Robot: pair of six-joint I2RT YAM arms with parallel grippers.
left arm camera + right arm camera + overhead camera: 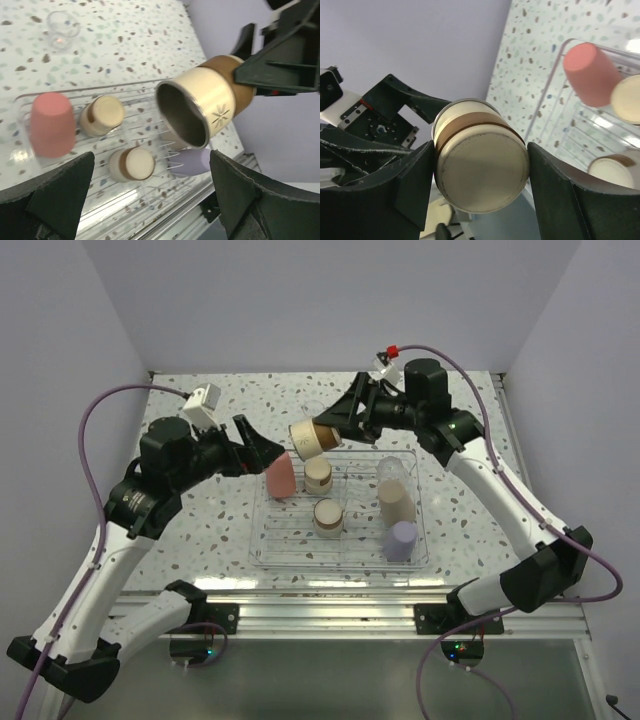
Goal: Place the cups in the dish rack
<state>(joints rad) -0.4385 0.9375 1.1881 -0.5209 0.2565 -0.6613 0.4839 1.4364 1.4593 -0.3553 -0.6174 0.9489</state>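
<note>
The clear dish rack holds a coral-pink cup, two steel cups with tan bases, a clear cup, a tall beige cup and a lavender cup. My right gripper is shut on a third steel cup, held on its side in the air over the rack's far left corner; in the right wrist view the fingers clamp its tan base. My left gripper is open and empty, just left of the pink cup, facing the held cup.
A second clear cup stands on the speckled table beyond the rack. The rack's far wall lies under the held cup. An aluminium rail runs along the table's near edge.
</note>
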